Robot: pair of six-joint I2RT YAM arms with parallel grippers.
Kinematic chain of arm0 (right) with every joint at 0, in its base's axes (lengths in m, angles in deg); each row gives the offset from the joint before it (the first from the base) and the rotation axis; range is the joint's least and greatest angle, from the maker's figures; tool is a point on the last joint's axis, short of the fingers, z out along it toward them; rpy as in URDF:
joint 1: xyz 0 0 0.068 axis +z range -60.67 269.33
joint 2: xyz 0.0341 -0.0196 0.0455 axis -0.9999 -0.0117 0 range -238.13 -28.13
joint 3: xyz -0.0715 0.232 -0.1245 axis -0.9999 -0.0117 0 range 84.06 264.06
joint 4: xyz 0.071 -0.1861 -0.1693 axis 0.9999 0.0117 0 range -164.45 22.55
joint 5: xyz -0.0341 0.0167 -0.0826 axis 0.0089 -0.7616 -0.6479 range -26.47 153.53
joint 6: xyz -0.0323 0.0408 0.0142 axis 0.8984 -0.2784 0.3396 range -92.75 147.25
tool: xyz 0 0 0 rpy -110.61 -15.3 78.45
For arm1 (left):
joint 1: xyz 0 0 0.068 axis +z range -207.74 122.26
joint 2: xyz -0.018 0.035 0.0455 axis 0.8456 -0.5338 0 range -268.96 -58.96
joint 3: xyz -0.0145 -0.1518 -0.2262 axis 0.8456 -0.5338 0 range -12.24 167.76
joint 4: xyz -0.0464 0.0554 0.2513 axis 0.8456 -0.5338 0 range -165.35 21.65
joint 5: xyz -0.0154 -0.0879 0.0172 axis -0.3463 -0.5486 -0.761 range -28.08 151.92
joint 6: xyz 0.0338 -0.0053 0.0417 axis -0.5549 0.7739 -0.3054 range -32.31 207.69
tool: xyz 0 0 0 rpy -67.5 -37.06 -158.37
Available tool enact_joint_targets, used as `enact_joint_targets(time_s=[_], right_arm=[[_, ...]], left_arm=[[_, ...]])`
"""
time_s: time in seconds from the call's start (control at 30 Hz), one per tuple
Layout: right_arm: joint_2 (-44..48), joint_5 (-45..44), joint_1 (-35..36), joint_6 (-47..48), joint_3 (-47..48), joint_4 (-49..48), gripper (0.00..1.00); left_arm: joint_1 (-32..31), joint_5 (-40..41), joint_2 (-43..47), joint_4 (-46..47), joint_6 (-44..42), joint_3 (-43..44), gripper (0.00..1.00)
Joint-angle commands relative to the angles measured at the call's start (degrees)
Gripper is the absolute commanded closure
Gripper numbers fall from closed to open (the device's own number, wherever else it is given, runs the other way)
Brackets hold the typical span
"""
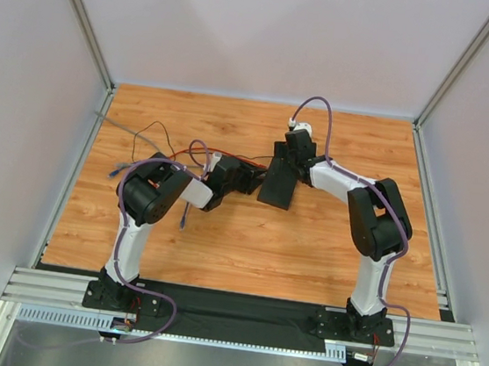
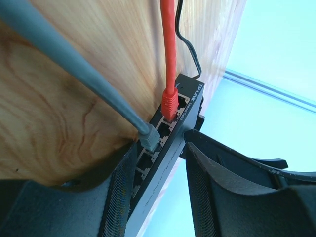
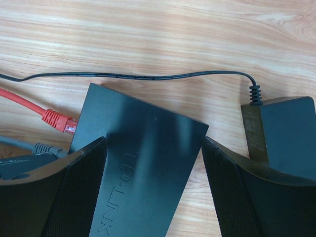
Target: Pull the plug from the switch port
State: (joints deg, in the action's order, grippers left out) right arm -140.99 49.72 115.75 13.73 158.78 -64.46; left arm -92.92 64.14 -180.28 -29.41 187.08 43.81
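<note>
The left gripper (image 2: 160, 148) has its fingers (image 2: 118, 197) apart, one on each side of the switch's ported edge. Whether they press on it I cannot tell. Just past its tips the grey plug (image 2: 148, 137) sits in a port, and its grey cable (image 2: 64, 59) runs off slantwise over the bench (image 2: 59, 128). Further along the same row the red plug (image 2: 169, 101) is also seated, its red cable (image 2: 167, 39) leading straight away.

The right gripper (image 3: 153, 140) is clamped on the switch (image 3: 143, 168) from the opposite side, a finger (image 3: 74, 192) against each long side of the flat body, the lettered face toward the wrist camera. In that view both plugs show at the left of the switch, red above grey.

From above, the switch (image 1: 277, 189) lies mid-bench between the two grippers, the left (image 1: 243, 178) at its ported end, the right (image 1: 284, 165) over its far end.

An adapter (image 3: 281, 133) sits just beside the right finger. Its black lead (image 3: 148, 76) curves across the wood behind the switch.
</note>
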Motion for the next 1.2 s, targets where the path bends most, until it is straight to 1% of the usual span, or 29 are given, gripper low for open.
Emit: enact_joint_targets(time_s=[0.0, 0.07, 0.1, 0.17, 0.27, 0.53, 0.6, 0.67, 0.73, 0.8, 0.87, 0.9, 0.93, 1.03, 1.17], right_arm=[[0.2, 0.4, -0.5, 0.5, 1.4, -1.7, 0.21], [0.0, 0.9, -0.7, 0.3, 1.3, -2.0, 0.21], [-0.1, 1.2, -0.7, 0.3, 1.4, -2.0, 0.21], [-0.3, 1.7, -0.8, 0.2, 1.5, -1.9, 0.21], [-0.4, 2.0, -0.8, 0.2, 1.5, -1.8, 0.21], [-0.6, 2.5, -0.8, 0.4, 1.6, -1.8, 0.22], [-0.7, 2.7, -0.8, 0.4, 1.7, -1.8, 0.22], [-0.8, 2.6, -0.8, 0.5, 1.7, -1.7, 0.22], [-0.8, 2.6, -0.8, 0.5, 1.7, -1.7, 0.22], [-0.7, 2.8, -0.9, 0.6, 1.7, -1.7, 0.22], [-0.5, 3.0, -0.8, 0.7, 1.7, -1.7, 0.22], [-0.6, 3.3, -0.8, 0.6, 1.8, -1.7, 0.22], [-0.4, 3.4, -0.8, 0.7, 1.9, -1.6, 0.22], [-0.6, 3.5, -0.4, 1.2, 2.6, -1.1, 0.21], [-2.4, 1.1, 0.9, 3.6, 5.5, 1.2, 0.2]], left_arm=[[0.3, 0.1, -2.0, -7.6, 0.0, 1.2, 0.48], [0.2, 0.5, -2.0, -8.3, 0.0, 1.1, 0.48], [0.2, 0.9, -1.8, -8.5, 0.1, 1.0, 0.5], [0.2, 1.3, -1.8, -9.3, 0.0, 1.0, 0.52], [0.3, 1.5, -2.2, -8.4, 0.3, 0.8, 0.65], [0.2, 1.2, -3.7, -7.9, 0.5, 1.5, 0.64], [0.2, 0.9, -4.0, -7.6, 0.4, 1.7, 0.66], [0.2, 1.1, -4.3, -6.3, 0.5, 1.3, 0.72], [0.2, 1.0, -4.2, -6.0, 0.3, 1.2, 0.75], [0.3, 1.0, -4.1, -5.7, 0.0, 0.9, 0.85], [0.3, 0.9, -4.1, -5.6, -0.4, 0.9, 0.9], [0.2, 0.8, -4.1, -5.7, -0.6, 0.8, 0.9], [0.2, 0.8, -3.8, -5.9, -1.1, 0.7, 0.94], [0.2, 1.0, -3.5, -6.0, -2.0, 0.4, 0.99], [0.3, 1.0, -3.3, -4.9, -2.9, -0.2, 1.0]])
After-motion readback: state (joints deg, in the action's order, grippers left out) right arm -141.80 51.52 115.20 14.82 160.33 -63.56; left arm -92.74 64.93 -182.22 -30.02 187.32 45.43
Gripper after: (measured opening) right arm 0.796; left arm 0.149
